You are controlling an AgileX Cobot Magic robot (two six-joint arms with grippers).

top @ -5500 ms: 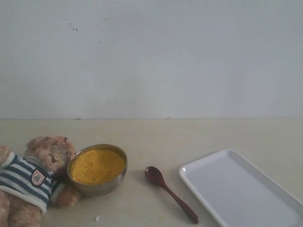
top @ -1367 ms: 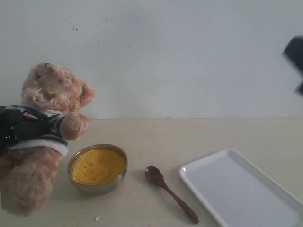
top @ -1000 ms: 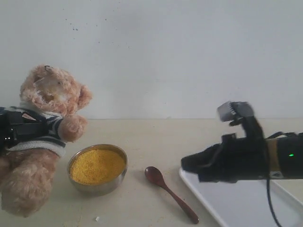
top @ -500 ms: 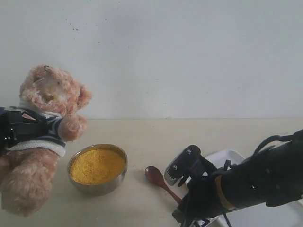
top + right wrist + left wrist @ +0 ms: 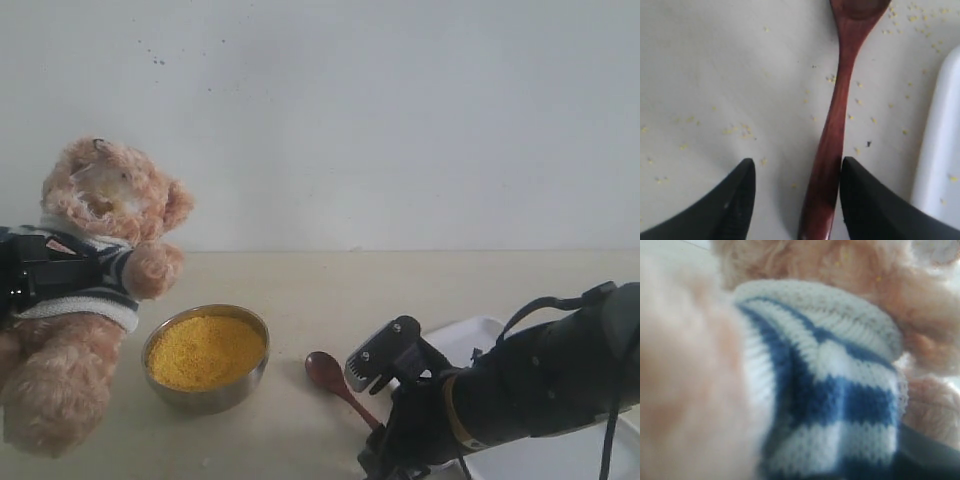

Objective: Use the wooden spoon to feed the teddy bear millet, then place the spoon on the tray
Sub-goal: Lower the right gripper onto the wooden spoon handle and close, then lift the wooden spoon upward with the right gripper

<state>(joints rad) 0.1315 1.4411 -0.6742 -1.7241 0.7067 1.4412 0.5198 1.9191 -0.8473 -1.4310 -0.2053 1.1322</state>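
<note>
My left gripper (image 5: 66,271) is shut on the teddy bear (image 5: 105,205) and holds it upright off the table at the left. In the left wrist view its striped shirt (image 5: 840,390) fills the picture and the fingers are hidden. The steel bowl of millet (image 5: 205,350) stands just right of the bear. The wooden spoon (image 5: 327,373) lies on the table between bowl and tray (image 5: 462,333). My right gripper (image 5: 385,462) is down over the spoon's handle (image 5: 835,120). It (image 5: 797,175) is open, with the handle lying between the fingers close to one fingertip (image 5: 860,190).
Loose millet grains (image 5: 740,130) are scattered on the table around the spoon. The tray's white rim (image 5: 940,145) runs close beside the handle. My right arm (image 5: 530,385) covers most of the tray. A plain wall stands behind the table.
The bear, once lying by the bowl, is now held up by my left gripper. My right arm has swung in from the right and dropped onto the spoon's handle.
</note>
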